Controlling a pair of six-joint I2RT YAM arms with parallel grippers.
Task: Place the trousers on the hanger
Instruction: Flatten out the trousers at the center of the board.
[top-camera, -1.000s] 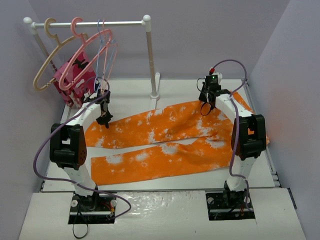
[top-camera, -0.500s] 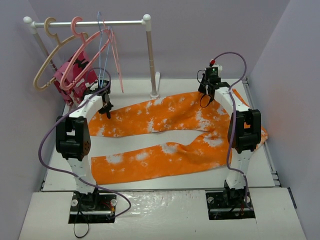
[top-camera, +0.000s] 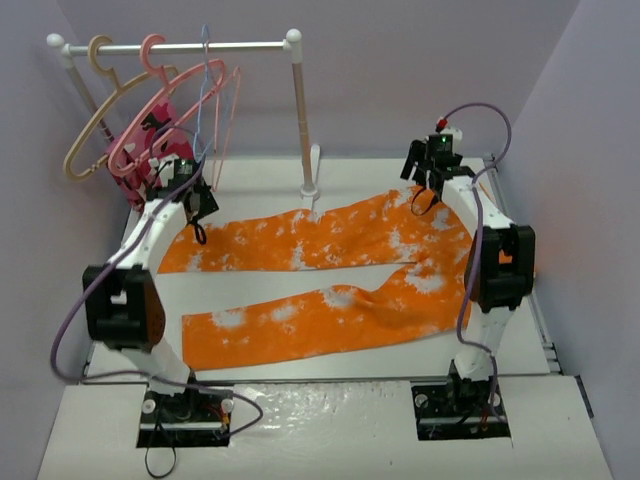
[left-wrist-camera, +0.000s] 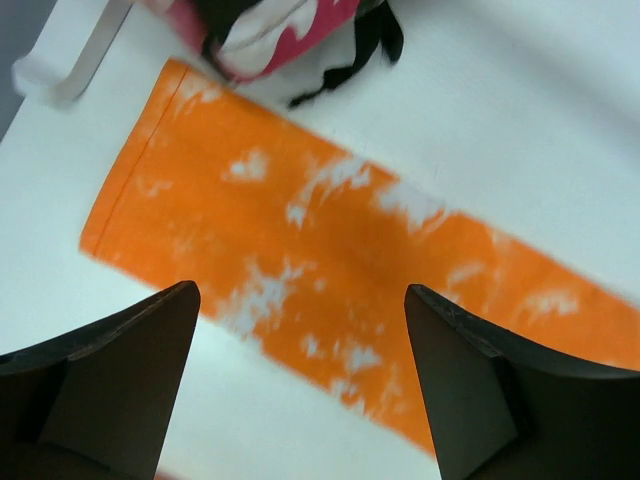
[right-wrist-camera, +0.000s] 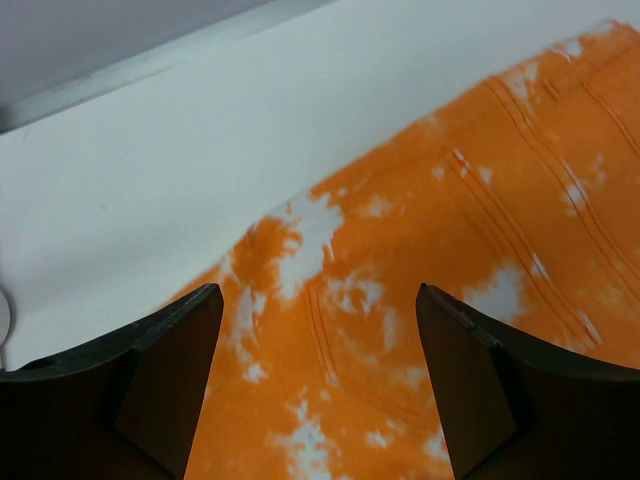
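The left hand (left-wrist-camera: 300, 330) and right hand (right-wrist-camera: 318, 320) are being held open, empty. The trousers (top-camera: 330, 240) risk being bunched while being lifted onto the hanger (top-camera: 165, 70).

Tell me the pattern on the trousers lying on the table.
Orange with white tie-dye blotches; the trousers show it best in the left wrist view.

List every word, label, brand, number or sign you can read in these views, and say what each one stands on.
No readable text in any view.
The trousers show only white tie-dye blotches and seams, with no tag or print.
The hanger on the rail shows no lettering.
The pink-and-red garment shows a pattern only, and it is blurred in the left wrist view.
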